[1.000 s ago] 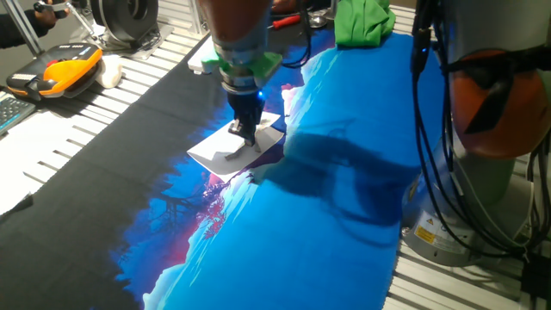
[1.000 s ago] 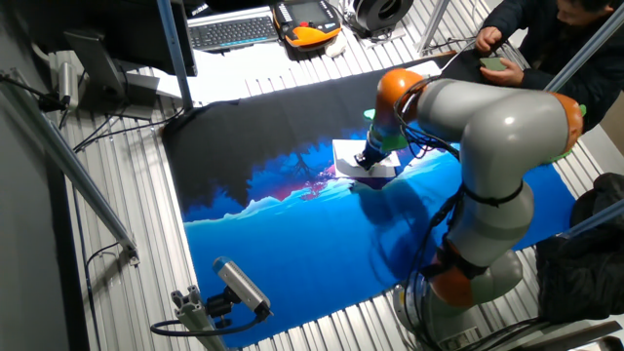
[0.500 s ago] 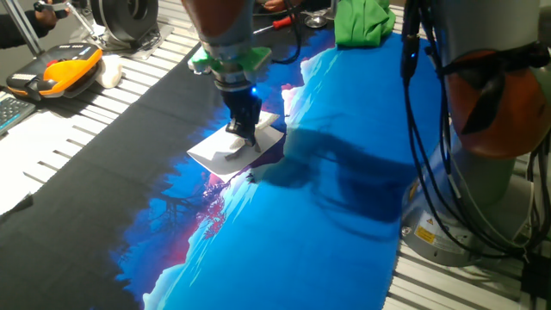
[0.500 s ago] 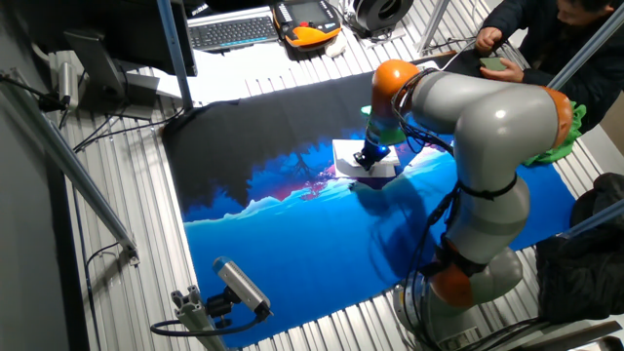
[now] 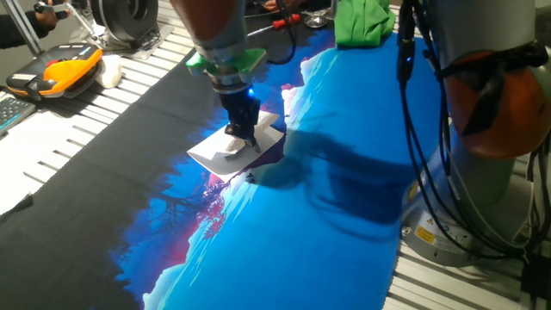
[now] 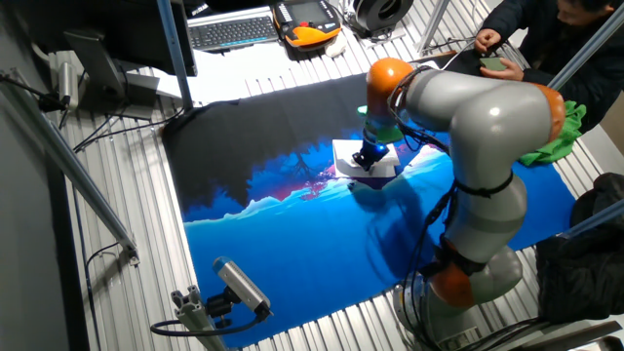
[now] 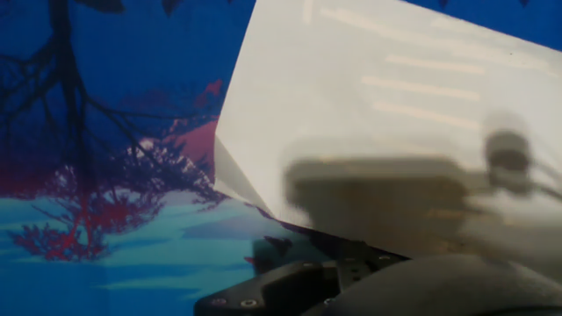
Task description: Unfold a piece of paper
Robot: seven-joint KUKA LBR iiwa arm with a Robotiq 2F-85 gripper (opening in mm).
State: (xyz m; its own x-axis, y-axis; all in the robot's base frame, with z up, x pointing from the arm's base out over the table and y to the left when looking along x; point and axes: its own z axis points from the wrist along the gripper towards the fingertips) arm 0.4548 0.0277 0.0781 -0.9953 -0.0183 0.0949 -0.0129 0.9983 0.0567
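Fixed views: arm is reaching down, gripper (image 5: 242, 133) pointing straight down and touching the paper (image 5: 225, 152) on the blue-and-black mat (image 5: 344, 172); can't tell whether the jaws are gripping it. One paper, one gripper, one green cloth (image 5: 362, 21). Since a second ago the wrist is sitting slightly further left, paper unchanged

blue-and-black printed cloth (image 5: 344, 112) covers the table. green cloth (image 5: 362, 21) bunched at its far edge. orange-and-black pendant (image 5: 53, 71) on the slatted top, keyboard (image 6: 232, 32) beside it. seated person (image 6: 546, 39) at the table corner, holding a phone (image 6: 494, 64).
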